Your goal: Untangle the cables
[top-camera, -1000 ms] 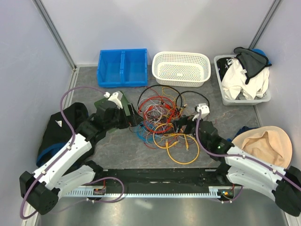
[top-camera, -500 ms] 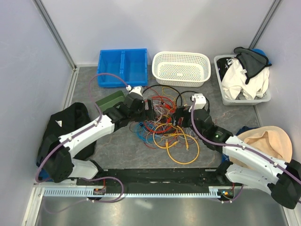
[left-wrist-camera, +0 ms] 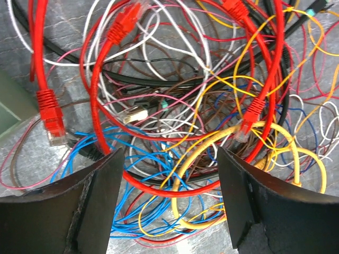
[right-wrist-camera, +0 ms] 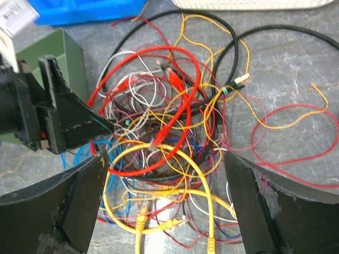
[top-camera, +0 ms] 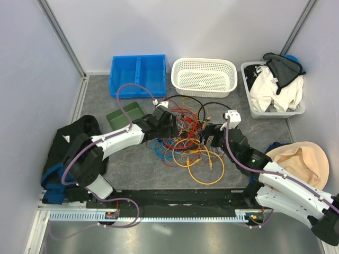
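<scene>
The cables [top-camera: 186, 138] lie in one tangled heap mid-table: thin wires in red, orange, yellow, blue, white and black, some with plugs. My left gripper [top-camera: 176, 129] hovers just above the heap's left side. In its wrist view the left gripper [left-wrist-camera: 169, 182] is open, its fingers [left-wrist-camera: 103, 203] straddling a thick red cable [left-wrist-camera: 159, 188], a yellow cable [left-wrist-camera: 183, 174] and blue wires, with no grip showing. My right gripper [top-camera: 211, 139] hangs over the heap's right side. The right gripper [right-wrist-camera: 167, 182] is open above yellow cable loops [right-wrist-camera: 196, 166].
Along the back stand a blue bin [top-camera: 137, 75], a white basket [top-camera: 204, 76] and a grey bin of clothes [top-camera: 273, 91]. A green box [top-camera: 124, 114] sits left of the heap. Dark cloth [top-camera: 69, 142] lies at the left and a tan hat [top-camera: 296, 161] at the right.
My left arm has swung right from the green box and down to just above the heap, and its jaws have narrowed somewhat. The right gripper has shifted only slightly over the heap's right side.
</scene>
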### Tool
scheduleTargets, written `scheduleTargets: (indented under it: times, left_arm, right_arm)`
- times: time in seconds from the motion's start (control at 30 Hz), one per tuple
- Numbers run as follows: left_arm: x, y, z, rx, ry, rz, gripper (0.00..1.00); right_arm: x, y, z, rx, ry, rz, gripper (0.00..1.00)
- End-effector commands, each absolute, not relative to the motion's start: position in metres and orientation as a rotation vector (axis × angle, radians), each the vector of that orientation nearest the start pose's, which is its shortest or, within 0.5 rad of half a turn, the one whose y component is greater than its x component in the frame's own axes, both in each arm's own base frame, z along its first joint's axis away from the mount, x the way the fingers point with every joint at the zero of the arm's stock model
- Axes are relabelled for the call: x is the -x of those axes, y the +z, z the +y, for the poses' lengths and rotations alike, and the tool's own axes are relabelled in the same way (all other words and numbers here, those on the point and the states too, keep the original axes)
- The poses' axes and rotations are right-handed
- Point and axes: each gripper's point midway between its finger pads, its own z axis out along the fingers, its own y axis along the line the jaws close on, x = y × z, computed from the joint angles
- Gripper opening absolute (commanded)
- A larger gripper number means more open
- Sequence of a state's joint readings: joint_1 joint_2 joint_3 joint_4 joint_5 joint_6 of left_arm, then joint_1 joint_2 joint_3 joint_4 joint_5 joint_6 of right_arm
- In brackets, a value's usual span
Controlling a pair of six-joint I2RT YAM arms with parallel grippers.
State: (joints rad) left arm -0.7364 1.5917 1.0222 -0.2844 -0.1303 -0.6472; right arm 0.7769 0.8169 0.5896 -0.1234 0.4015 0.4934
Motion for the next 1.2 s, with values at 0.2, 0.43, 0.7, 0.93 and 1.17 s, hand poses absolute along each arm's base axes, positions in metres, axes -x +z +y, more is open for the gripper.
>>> scheduleTargets:
  times: [0.2,0.43,0.7,0.93,1.17]
  left_arm:
    - [-0.279,0.072,-0.293,-0.094,-0.439,2.460,0.79]
    - [-0.254,0.061,-0.287,-0.083,-0.423,2.483,0.80]
    - [-0.249,0.032,-0.291,-0.106,-0.392,2.533,0.65]
    - [-0.256,0.043,-0.301,-0.145,-0.430,2.497,0.15]
    - [-0.269,0.138,-0.312,-0.194,-0.581,2.272,0.02]
  right_arm:
    - [-0.252,0.181,0.180,0.007,0.472,1.943,0.98]
    - [-0.250,0.182,0.174,-0.008,0.464,1.930,0.98]
    - [-0.248,0.180,0.176,0.000,0.482,1.942,0.98]
    - [-0.245,0.194,0.170,-0.016,0.487,1.913,0.98]
    - [-0.242,0.209,0.168,-0.028,0.512,1.883,0.97]
